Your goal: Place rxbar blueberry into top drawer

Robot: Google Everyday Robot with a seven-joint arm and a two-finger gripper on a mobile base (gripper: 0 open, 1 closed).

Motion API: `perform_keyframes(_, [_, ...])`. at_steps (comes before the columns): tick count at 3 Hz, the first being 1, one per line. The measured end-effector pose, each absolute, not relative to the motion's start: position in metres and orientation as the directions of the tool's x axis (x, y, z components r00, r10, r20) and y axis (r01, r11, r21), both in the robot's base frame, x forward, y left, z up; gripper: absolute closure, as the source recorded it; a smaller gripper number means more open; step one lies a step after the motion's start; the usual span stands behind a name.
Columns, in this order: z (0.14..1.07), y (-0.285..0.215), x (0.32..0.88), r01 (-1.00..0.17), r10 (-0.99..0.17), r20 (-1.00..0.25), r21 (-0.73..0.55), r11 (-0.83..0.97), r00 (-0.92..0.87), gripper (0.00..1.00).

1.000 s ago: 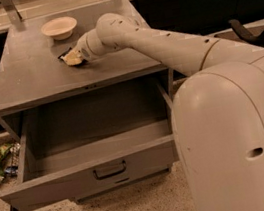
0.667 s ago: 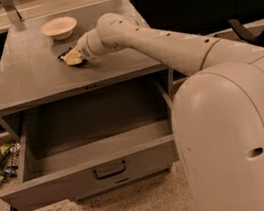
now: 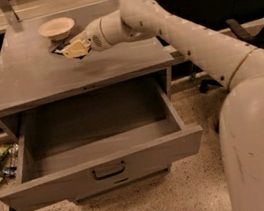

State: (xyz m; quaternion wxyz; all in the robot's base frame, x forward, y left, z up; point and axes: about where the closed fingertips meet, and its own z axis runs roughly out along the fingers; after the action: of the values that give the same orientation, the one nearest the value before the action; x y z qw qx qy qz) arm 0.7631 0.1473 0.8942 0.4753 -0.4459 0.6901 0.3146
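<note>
Pincer [image 3: 75,49] over rxbar blueberry [image 3: 57,48] nr bowl [image 3: 56,27], mostly hidden; top drawer [image 3: 107,168] open.

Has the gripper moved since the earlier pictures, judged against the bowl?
Yes, slightly. The gripper, over the cabinet top, now sits a little nearer the bowl than before.

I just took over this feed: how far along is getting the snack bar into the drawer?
Done: the drawer stands pulled open, with nothing visible inside. In hand: the gripper is above the cabinet top beside the bowl, holding the dark snack bar. Left: carry the bar over the drawer, drop it in.
</note>
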Motion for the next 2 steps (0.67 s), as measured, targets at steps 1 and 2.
perform_keyframes(1, [0.8963, 0.1704, 0.7282, -0.961, -0.332, -0.937, 0.011, 0.277, -0.107, 1.00])
perform_keyframes(2, [0.8914, 0.1671, 0.7344, -0.954, -0.340, -0.933, 0.015, 0.299, -0.121, 1.00])
